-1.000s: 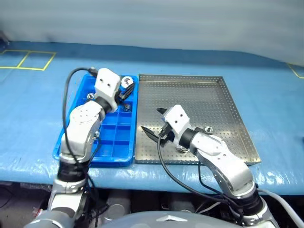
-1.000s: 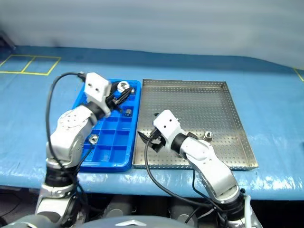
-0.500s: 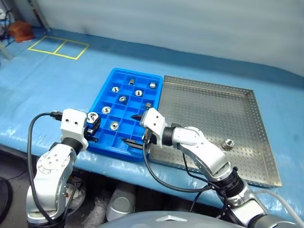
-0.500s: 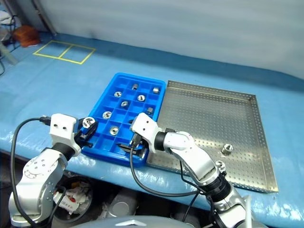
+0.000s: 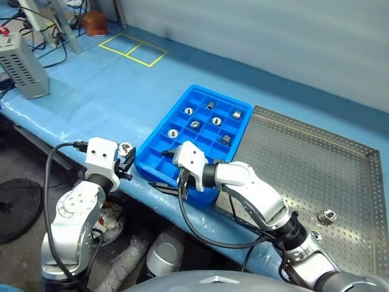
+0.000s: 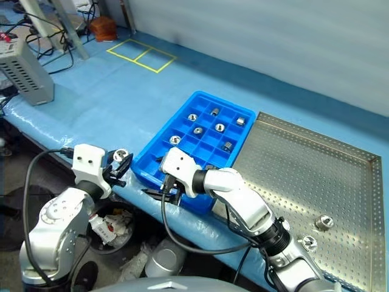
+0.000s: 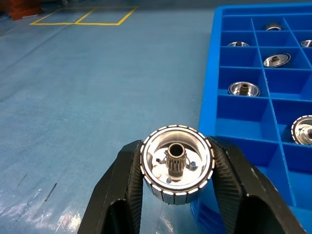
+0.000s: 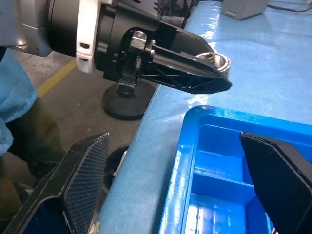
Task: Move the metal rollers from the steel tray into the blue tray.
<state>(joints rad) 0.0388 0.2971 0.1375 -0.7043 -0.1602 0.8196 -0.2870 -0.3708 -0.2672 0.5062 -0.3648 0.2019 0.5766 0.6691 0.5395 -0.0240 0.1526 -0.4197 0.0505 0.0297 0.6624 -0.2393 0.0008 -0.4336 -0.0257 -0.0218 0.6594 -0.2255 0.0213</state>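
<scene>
1. Left wrist view: the left gripper (image 7: 176, 181) has its two black fingers (image 7: 119, 190) pressed on the sides of one roller (image 7: 177, 168), its ribbed rim and central bore facing the camera. The finger bases are cut off by the frame edge.
2. The held roller hangs over the blue table cover (image 7: 87, 87), just beside the outer wall of the blue tray (image 7: 208, 97), not above any compartment.
3. Head views show the same grip from above: the left gripper (image 5: 126, 159) sits near the table's front edge, and the roller shows there as a small bright cap, too small to make out in detail.
4. The blue tray (image 5: 157, 146) holds several rollers (image 5: 195, 124) in its far compartments. The near compartments are partly hidden behind the right arm, so their contents cannot be told.
5. The right gripper (image 6: 163, 182) hovers at the tray's near rim with its fingers spread wide and nothing between them; in the right wrist view each finger (image 8: 85, 175) is cut off at the frame edge.
6. The steel tray (image 5: 304, 164) lies touching the blue tray's right long side, and its right end runs out of frame. Two loose rollers (image 6: 324, 222) rest near its front edge.
</scene>
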